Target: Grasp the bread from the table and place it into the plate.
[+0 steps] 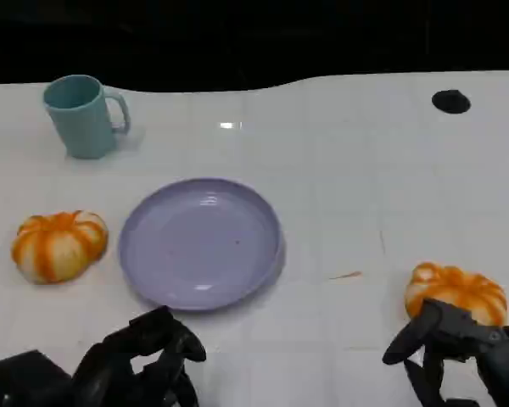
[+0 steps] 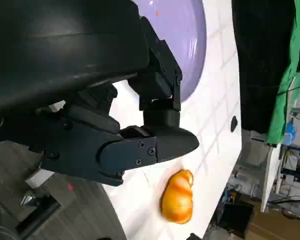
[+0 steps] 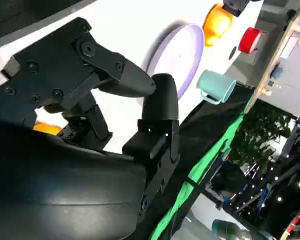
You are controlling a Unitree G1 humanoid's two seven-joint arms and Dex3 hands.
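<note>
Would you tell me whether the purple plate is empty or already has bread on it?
Empty. The purple plate shows only its bare surface; both bread pieces lie on the table beside it.

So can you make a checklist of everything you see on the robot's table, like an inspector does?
Surface: white tiled table, a small orange smear and a black round mark.
Job's things: two orange breads, left bread and right bread; purple plate with nothing on it.
Clutter: teal mug, upright.
Hands: left hand holds nothing; right hand at the right bread, grip unclear.
Cables: nothing seen on the table.
Surroundings: green cloth, dark backdrop.
</note>
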